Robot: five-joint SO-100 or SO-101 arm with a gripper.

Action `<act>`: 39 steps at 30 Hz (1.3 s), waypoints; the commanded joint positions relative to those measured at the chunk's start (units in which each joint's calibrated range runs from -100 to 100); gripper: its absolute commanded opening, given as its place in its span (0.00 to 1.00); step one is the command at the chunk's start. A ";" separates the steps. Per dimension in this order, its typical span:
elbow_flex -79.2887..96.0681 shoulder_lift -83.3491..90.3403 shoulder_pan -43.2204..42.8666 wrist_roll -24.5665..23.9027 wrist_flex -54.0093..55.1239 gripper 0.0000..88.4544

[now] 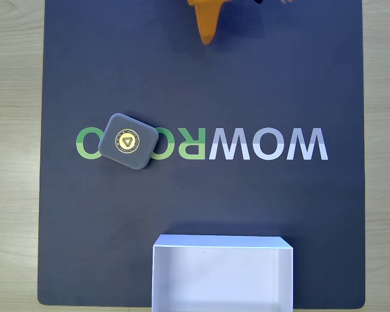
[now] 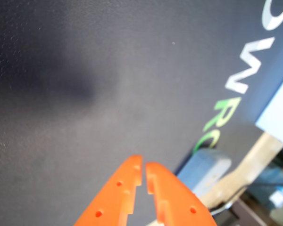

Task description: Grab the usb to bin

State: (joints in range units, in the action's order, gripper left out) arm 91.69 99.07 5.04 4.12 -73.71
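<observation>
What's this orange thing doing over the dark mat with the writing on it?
That is a robot arm's claw, and its two orange fingers are closed together with nothing between them. It sits at the top edge of the dark mat in the fixed view. Its job is to put the small grey usb block into the white bin. The block lies on the green letters, well apart from the claw, and the bin at the mat's bottom edge is empty.

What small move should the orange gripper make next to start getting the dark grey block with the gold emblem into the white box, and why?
Probably open and swing toward the dark grey rounded-square block: the orange two-finger gripper looks shut and empty at the mat's far edge, well away from it, and the white cardboard box is empty.
</observation>
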 commanded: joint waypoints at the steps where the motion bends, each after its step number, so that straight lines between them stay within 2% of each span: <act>1: 0.09 -0.01 0.35 -0.12 0.07 0.01; 13: -2.71 -1.19 0.35 -0.28 0.16 0.01; 16: -5.42 -5.60 0.43 -0.28 3.30 0.01; 22: -14.81 -24.59 0.60 -0.28 18.05 0.01; 26: -24.75 -39.18 0.60 -0.33 23.47 0.01; 30: -36.76 -53.67 0.60 -0.70 23.20 0.01; 35: -52.30 -69.27 4.98 -7.01 21.02 0.01; 39: -63.77 -79.36 8.60 -10.11 15.87 0.01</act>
State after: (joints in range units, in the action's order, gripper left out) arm 37.73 25.25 11.41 -4.12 -54.74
